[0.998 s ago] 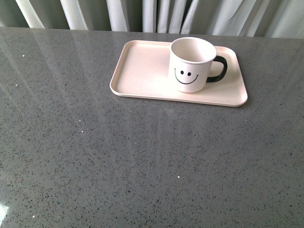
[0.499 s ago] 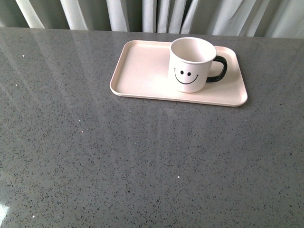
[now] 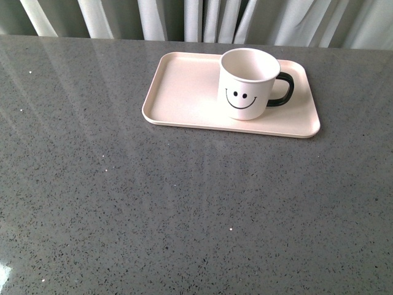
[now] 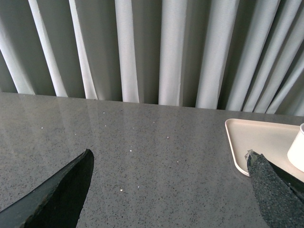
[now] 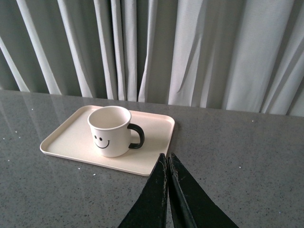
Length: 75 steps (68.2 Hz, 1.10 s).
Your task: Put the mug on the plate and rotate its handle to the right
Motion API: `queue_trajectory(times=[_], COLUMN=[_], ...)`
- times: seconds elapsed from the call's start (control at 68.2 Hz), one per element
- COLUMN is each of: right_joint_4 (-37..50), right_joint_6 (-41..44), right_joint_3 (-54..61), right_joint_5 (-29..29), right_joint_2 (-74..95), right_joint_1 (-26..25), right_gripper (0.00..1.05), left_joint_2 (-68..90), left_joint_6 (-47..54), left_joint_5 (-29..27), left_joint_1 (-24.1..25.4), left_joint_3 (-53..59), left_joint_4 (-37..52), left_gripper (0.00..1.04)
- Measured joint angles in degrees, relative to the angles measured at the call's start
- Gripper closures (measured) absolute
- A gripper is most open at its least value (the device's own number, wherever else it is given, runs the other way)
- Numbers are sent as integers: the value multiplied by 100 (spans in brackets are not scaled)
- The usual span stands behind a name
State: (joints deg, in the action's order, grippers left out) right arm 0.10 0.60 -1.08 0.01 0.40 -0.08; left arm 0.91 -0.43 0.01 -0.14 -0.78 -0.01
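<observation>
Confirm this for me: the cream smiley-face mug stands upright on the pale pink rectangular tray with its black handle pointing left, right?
Not quite. The cream smiley-face mug does stand upright on the pale pink rectangular tray, but its black handle points right, as the front view shows.

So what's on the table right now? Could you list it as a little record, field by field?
mug: cream-white with a smiley face, upright on the plate, empty as far as can be seen
plate: pale pink, on the grey table; mug sits toward its right half
handle: black, pointing right in the front view
left tool: open, holding nothing, away from the mug
right tool: shut, holding nothing, short of the plate
backdrop: pale curtains
</observation>
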Motion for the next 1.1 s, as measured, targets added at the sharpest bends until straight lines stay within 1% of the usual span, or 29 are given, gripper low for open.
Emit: queue_trajectory(times=[0.059,0.103,0.176,0.205,0.44,0.47,0.543,0.572,0.631,1.101], right_joint_4=[0,0,0,0,0,0,0,0,0,0], right_joint_6=[2,2,0,0,0,0,0,-2,0,0], right_joint_3=[0,0,0,0,0,0,0,0,0,0], right_joint_5=[0,0,0,0,0,0,0,0,0,0], right_joint_2=[-7,-7,-7,-9,-9,-9,-9,-9,-9,-9], right_joint_1=[0,0,0,0,0,0,0,0,0,0], right_gripper=[103,92,80,71,29,26,12,8,9,9], left_joint_2=[0,0,0,0,0,0,0,0,0,0], left_joint_6=[0,0,0,0,0,0,0,0,0,0], left_joint_5=[0,0,0,0,0,0,0,0,0,0], left_joint_1=[0,0,0,0,0,0,0,0,0,0], left_joint_3=[0,0,0,0,0,0,0,0,0,0], left_joint_4=[0,0,0,0,0,0,0,0,0,0], left_gripper=[9,9,9,9,9,9,9,9,9,9])
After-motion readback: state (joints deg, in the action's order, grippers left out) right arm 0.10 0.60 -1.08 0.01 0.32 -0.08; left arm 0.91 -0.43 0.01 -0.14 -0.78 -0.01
